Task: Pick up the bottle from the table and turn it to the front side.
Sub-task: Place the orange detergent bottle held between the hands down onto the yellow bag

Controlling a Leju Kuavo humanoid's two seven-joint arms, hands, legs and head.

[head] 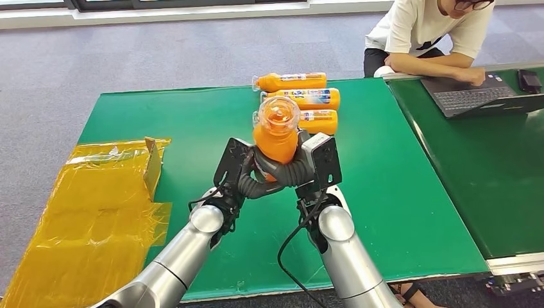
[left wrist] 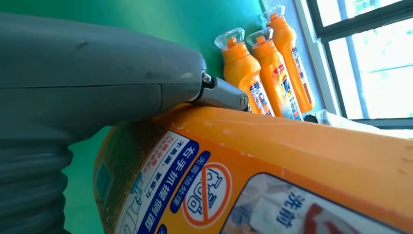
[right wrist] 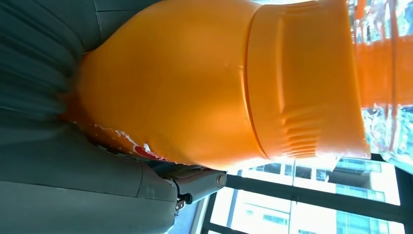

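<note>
At frame centre, both the left hand and right hand clasp the bottle, likely rigid, smooth-walled and slippery, the left around its lower body, the right just below its shoulder.

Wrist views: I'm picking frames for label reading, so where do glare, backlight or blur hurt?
Left wrist view: the held bottle has its label legible but soft at the near edge, and the window is blown out. Right wrist view: the bottle's cap is sharp, the background overexposed, the label mostly hidden. Head view: evenly lit.

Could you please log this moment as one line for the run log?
held bottle lifted, cap up | left hand and right hand grip it | three bottles lying on green table
</note>
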